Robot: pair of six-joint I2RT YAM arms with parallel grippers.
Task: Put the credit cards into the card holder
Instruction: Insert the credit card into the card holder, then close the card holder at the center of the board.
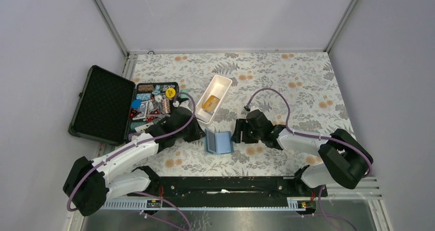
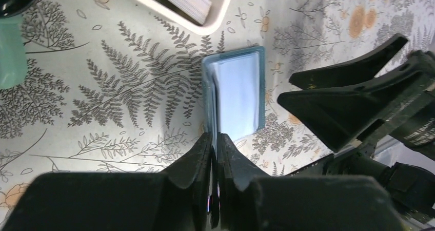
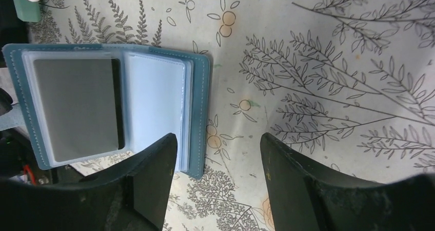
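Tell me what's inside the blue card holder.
A dark card sits in a clear sleeve of the open card holder. The facing top sleeve looks empty; sleeves stacked beneath it are covered.

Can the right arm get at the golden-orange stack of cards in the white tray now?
Probably yes. The right claw stands open and empty, and the golden-orange stack of cards lies uncovered in the long white tray beyond it. The left claw, shut on the teal-blue folding card holder, sits aside.
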